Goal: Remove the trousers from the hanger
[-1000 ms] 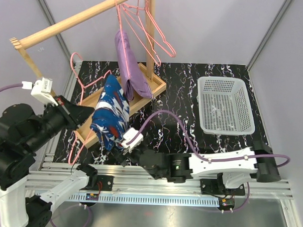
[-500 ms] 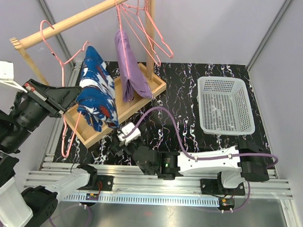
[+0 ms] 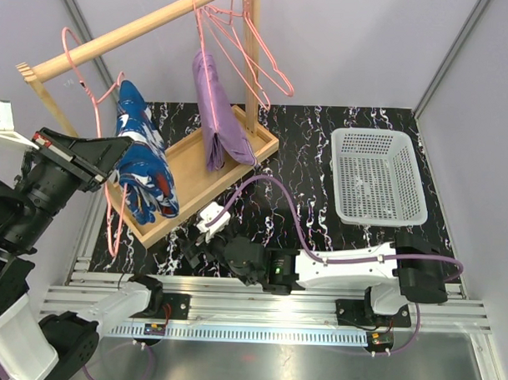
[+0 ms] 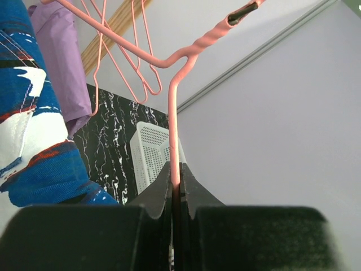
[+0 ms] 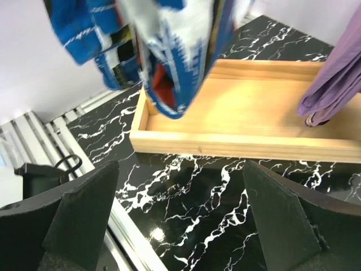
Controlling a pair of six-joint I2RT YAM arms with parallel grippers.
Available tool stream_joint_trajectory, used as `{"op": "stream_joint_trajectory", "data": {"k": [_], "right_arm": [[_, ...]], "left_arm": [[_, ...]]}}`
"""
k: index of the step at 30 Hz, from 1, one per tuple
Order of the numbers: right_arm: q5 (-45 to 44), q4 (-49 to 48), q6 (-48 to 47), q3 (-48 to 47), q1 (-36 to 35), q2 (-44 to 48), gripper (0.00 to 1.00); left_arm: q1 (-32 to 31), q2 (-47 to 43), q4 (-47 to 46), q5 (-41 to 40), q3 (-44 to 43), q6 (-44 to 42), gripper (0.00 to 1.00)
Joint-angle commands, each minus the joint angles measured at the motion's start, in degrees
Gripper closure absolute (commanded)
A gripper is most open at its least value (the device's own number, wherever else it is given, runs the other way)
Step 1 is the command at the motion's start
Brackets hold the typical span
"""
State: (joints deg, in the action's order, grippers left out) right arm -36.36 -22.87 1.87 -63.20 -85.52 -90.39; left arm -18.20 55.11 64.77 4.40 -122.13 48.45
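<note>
The dark blue shorts (image 3: 142, 161) with white and red splashes hang over a pink wire hanger (image 3: 97, 97), off the rail. My left gripper (image 3: 115, 149) is shut on that hanger's wire (image 4: 175, 113), and the left wrist view (image 4: 176, 168) shows it clamped on the wire. The shorts show in the left wrist view (image 4: 28, 130) and the right wrist view (image 5: 169, 51). The lilac shorts (image 3: 213, 113) hang from another pink hanger on the wooden rail (image 3: 126, 31). My right gripper (image 3: 192, 253) is open and empty, low over the table (image 5: 186, 214), below and in front of the blue shorts.
A wooden base tray (image 3: 188, 167) of the rack lies under the shorts, with an upright post (image 3: 252, 65). Empty pink hangers (image 3: 255, 52) hang on the rail. A white basket (image 3: 378, 178) stands at the right. Black marbled table (image 3: 306, 142).
My left gripper has lifted the hanger and blue shorts up and to the left. My right gripper has moved slightly left, at about the same height.
</note>
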Motion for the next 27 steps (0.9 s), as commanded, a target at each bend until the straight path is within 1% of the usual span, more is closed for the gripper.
{"op": "stream_joint_trajectory", "data": {"k": [1,4,6,7,10,12,14,21,24,27], "right_arm": [[0.95,-5.51,1.13,-0.16,-0.18,-0.31,0.0],[0.32,-5.78,-1.42,-3.68,0.26,-3.29,0.01],[-0.81,-7.0,-1.52,-5.08,1.22,-4.97,0.01],[-1.95,-7.79,-3.78,-5.7,1.58,-5.41,0.01],[-3.27,-10.25,-3.54,-5.8,3.69,-6.2,0.01],[-4.85,-13.67,-6.5,-6.14,4.3,-7.42,0.01],[-4.51,-14.04,-7.93,-6.32,4.3,-7.87,0.01],[-2.67,-20.8,-14.95,-9.39,4.48,-10.68,0.01],[-1.53,-23.26,-15.93,-9.75,4.48,-11.13,0.01],[2.33,-23.27,-15.49,-9.84,4.48,-11.39,0.01]], "left_arm": [[0.35,-1.93,-17.12,-0.27,-0.14,-0.02,1.0],[0.44,-2.73,-17.92,0.34,0.22,1.21,1.0],[0.62,-2.64,-18.1,1.48,0.13,2.26,1.0],[0.79,-2.64,-18.36,1.75,0.13,2.7,1.0],[1.06,-3.08,-18.89,2.36,0.83,4.2,1.0],[1.23,-3.52,-18.9,2.89,0.66,5.77,1.0],[1.32,-3.52,-18.54,3.06,0.75,6.13,1.0],[1.58,-4.49,-18.98,3.68,3.82,9.12,1.0],[1.58,-4.22,-18.72,3.16,3.91,9.82,1.0],[1.58,-4.05,-18.98,2.72,4.61,11.05,1.0]]}}
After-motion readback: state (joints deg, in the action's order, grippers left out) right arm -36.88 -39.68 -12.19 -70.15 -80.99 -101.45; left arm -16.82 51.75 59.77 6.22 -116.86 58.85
